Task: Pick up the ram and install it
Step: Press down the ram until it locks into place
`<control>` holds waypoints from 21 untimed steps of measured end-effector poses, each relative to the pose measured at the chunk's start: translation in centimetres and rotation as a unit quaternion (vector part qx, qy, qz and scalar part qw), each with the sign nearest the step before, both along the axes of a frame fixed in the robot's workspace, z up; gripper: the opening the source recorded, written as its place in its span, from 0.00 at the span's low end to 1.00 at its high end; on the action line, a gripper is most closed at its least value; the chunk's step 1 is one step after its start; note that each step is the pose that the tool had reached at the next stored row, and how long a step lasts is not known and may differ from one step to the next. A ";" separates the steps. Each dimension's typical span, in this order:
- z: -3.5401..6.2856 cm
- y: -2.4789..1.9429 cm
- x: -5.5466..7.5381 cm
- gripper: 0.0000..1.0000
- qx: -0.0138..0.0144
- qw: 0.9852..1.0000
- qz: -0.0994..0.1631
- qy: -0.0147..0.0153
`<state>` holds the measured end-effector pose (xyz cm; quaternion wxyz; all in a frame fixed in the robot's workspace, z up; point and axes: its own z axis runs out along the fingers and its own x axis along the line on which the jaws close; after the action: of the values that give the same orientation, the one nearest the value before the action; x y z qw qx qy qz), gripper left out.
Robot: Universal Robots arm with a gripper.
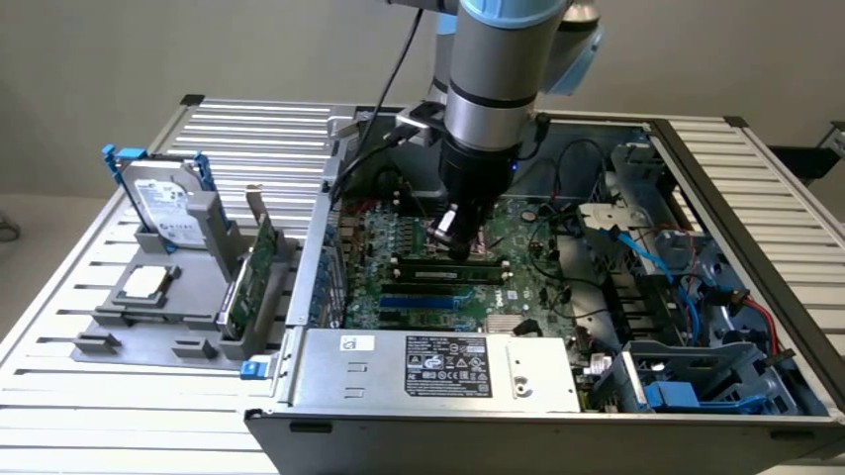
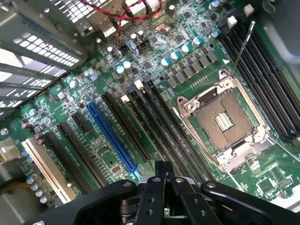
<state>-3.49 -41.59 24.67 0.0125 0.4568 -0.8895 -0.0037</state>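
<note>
In the exterior view the arm reaches down into the open computer case. My gripper hangs just above the black memory slots of the green motherboard. A long, thin dark-green stick, the ram, stands along one of these slots directly under the fingertips. Whether they touch it I cannot tell. In the wrist view my gripper is shut, its two black fingers pressed together with nothing between them, over the parallel memory slots. There I cannot tell the ram from the slots.
A grey holder on the slatted table, at the exterior view's left, carries a hard drive, a green expansion card and a processor. The power supply fills the left half of the case front. The open processor socket and blue slot flank the memory slots.
</note>
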 end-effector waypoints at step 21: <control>-0.09 0.00 0.0 0.11 -0.012 0.991 -0.137 0.000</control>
<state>-3.49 -41.59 24.58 0.0172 0.3307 -0.9436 0.0053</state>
